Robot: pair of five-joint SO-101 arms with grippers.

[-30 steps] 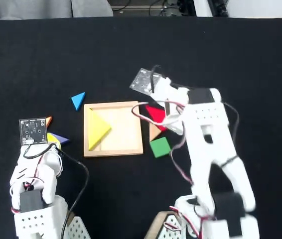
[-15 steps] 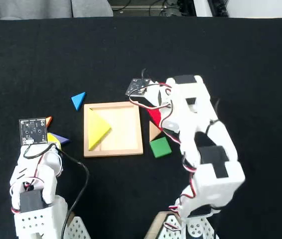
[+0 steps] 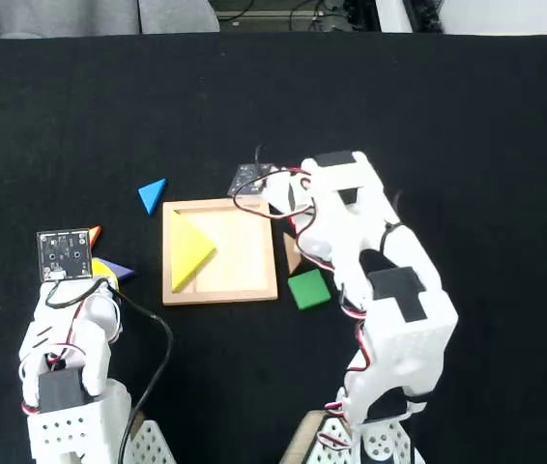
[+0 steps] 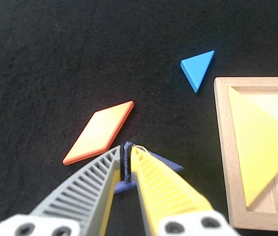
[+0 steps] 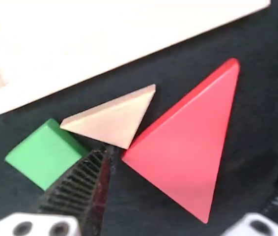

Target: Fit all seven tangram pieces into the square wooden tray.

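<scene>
Right wrist view shows you the right gripper [image 5: 195, 167], jaws wide apart either side of the large red wooden triangle [image 5: 185, 147], near the square wooden tray [image 3: 220, 294]. Your left gripper [image 4: 127, 151] has its jaws together over a flat dark blue piece [image 4: 167, 165].

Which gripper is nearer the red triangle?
Right. The right gripper is directly over the red triangle; the left gripper sits beyond the wooden tray, beside the orange parallelogram.

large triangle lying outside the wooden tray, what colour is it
Red; the large red triangle piece shows best in the right wrist view.
</scene>
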